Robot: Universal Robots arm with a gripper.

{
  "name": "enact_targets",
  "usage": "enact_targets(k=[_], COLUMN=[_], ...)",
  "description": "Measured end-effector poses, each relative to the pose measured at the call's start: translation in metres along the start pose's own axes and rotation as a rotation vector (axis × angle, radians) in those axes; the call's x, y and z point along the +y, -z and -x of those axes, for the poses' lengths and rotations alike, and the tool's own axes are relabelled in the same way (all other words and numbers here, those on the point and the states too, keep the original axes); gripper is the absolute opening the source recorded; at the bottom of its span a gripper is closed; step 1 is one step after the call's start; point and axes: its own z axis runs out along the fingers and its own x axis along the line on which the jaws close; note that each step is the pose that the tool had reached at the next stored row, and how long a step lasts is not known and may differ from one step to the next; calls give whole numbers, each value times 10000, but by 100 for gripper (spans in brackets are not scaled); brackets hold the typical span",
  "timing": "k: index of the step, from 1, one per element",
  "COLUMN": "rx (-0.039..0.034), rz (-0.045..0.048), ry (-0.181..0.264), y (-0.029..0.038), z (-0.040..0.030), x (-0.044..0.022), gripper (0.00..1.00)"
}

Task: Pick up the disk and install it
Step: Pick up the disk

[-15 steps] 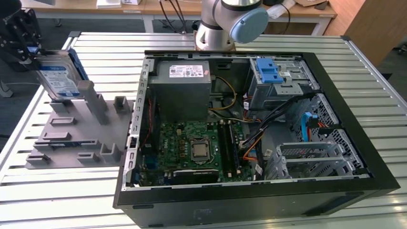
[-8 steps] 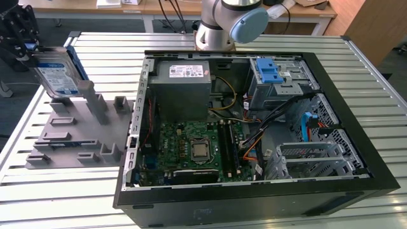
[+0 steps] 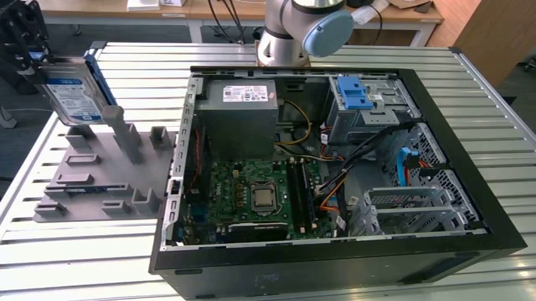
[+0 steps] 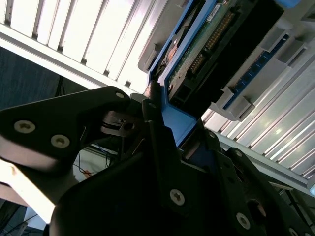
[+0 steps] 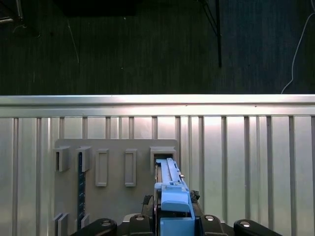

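Exterior view: the hand (image 3: 35,58) is clenched on the disk (image 3: 74,91), which stands on edge above the grey rack (image 3: 100,175), at the exterior view's left of the open computer case (image 3: 335,266) on the table (image 3: 67,251).

Second wrist view: black fingers (image 4: 162,162) clamp the disk's blue carrier (image 4: 177,123).

First wrist view: the disk is edge-on at a rack slot; whether they touch cannot be told.
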Motion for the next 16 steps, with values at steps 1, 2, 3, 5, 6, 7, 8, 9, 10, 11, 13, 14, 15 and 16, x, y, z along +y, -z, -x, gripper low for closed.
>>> enact_targets(k=[1, 2, 3, 5, 6, 7, 8, 9, 10, 11, 13, 14, 15, 16], rx=[-1, 0, -1, 0, -1, -2, -2, 0, 0, 0, 0, 1, 0, 1], rz=[-2, -1, -1, 0, -3, -4, -3, -1, 0, -1, -1, 1, 0, 2], ry=[0, 0, 0, 1, 1, 0, 0, 1, 0, 1, 0, 0, 0, 0], y=[7, 14, 20, 50, 50, 50, 51, 52, 53, 53, 58, 60, 62, 66], z=[0, 0, 1, 1, 1, 1, 1, 1, 1, 1, 1, 1, 1, 1], x=[0, 0, 0, 0, 1, 0, 0, 0, 1, 0, 1, 1, 1, 1], gripper=[36, 36, 36, 36, 36, 36, 36, 36, 36, 36, 36, 36, 36, 36])
